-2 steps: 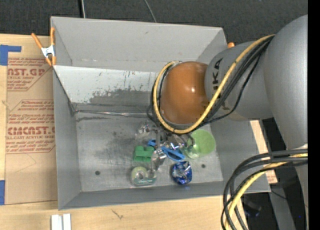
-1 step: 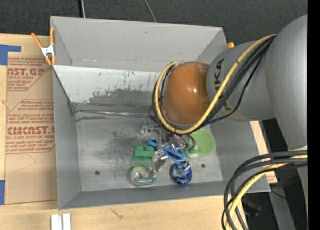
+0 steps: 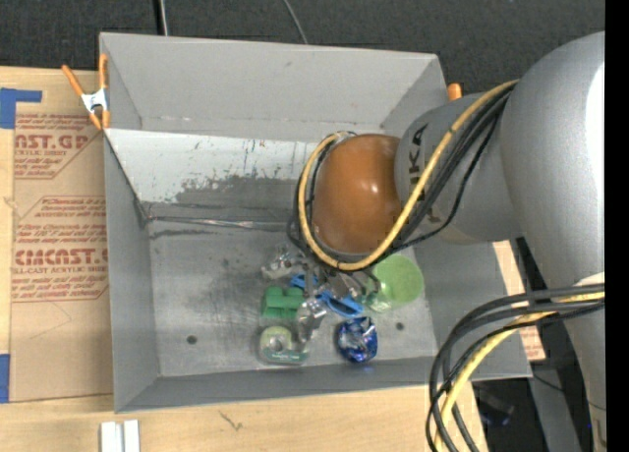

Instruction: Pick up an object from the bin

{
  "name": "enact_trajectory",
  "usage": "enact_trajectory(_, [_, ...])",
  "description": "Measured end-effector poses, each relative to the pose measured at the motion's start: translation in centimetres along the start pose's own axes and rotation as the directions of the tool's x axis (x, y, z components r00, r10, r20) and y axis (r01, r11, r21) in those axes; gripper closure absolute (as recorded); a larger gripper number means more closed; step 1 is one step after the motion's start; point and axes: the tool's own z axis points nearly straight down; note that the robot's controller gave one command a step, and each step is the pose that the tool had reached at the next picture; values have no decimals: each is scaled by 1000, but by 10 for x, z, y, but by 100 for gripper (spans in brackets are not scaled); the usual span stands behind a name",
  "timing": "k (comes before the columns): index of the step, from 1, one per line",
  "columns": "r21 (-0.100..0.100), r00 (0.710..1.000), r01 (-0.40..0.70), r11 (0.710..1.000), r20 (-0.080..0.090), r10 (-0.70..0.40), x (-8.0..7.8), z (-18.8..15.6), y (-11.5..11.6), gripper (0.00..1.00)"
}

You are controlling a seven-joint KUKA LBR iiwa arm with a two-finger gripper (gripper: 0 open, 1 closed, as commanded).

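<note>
Under the arm [image 3: 359,195], a heap [image 3: 280,303] by the front wall [image 3: 226,381]; leftward floor [image 3: 197,293] bare.

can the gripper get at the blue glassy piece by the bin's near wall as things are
Probably yes: the blue glassy piece lies uncovered at the edge of the heap, right beside the gripper, nothing on top. The bin's near wall may cramp the approach.

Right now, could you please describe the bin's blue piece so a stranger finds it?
Find the grey metal bin, then its lower right corner. Below the pale green disc lies a glossy dark-blue rounded piece; its neighbours are green, clear or bright blue.
</note>
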Motion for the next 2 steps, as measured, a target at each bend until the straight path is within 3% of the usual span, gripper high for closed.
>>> enact_trajectory(1, [-1, 1000, 0, 1000, -6, 0, -1, -3, 0, 0])
enact_trajectory(2, [2, 1000, -2, 1000, 18, 1, -7, -6, 0, 100])
